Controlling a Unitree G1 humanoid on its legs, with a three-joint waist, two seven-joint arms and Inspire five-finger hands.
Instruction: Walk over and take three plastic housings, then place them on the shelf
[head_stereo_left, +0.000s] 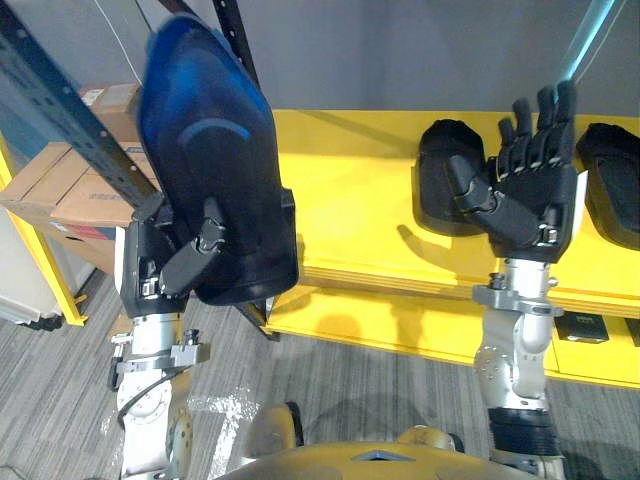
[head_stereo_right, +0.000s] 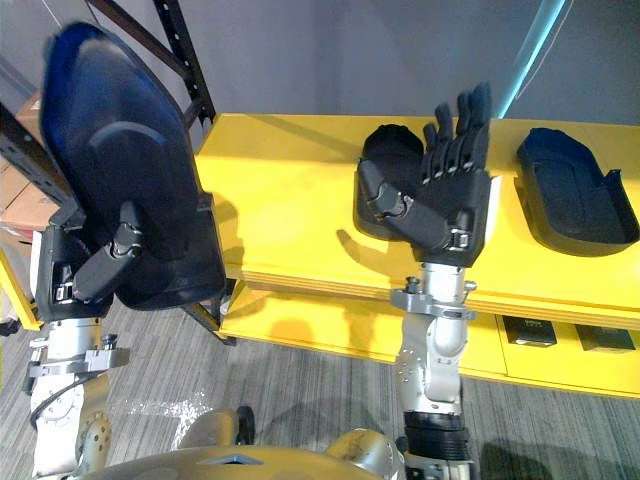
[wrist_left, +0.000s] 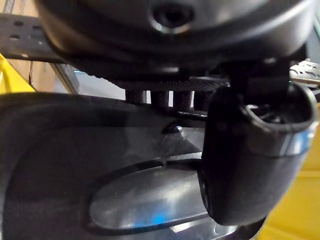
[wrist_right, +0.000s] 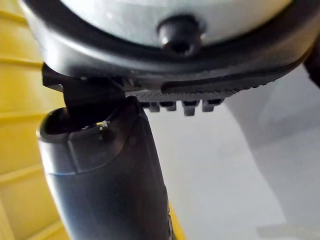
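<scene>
Left robot hand (head_stereo_left: 160, 262) is up close to the head camera, clamped on a dark blue-black plastic housing (head_stereo_left: 215, 150): thumb (wrist_left: 250, 150) pressed across its glossy inner face, fingers behind the shell. Housing stands upright, top leaning left, and covers the shelf's left front corner from the head camera. Right robot hand (head_stereo_left: 528, 200) is raised, palm toward the camera, fingers straight and slightly spread, thumb (wrist_right: 100, 170) standing apart, holding nothing. Grey carpet floor (head_stereo_left: 380, 380) lies open between the two arms up to the shelf front.

Yellow two-tier shelf (head_stereo_left: 350, 190) comes next; its front edge runs across at the right wrist's height. Top tier has a wide bare stretch between the held housing and a second black plastic housing (head_stereo_right: 385, 150), which lies flat behind the right robot hand and is partly covered by it. Third black plastic housing (head_stereo_right: 575, 200) lies flat further right, hollow side up, with a bare yellow gap between the two. Lower tier holds small dark flat boxes (head_stereo_right: 535, 330) at the right end under the top board; its left part is bare.

Dark metal rack upright (head_stereo_right: 185, 60) stands at the shelf's left end, behind the held housing. Brown cardboard boxes (head_stereo_left: 70, 190) are stacked behind the rack's slanted beam at far left, closed, contents can't tell. Plain grey wall (head_stereo_left: 400, 50) is behind everything.
</scene>
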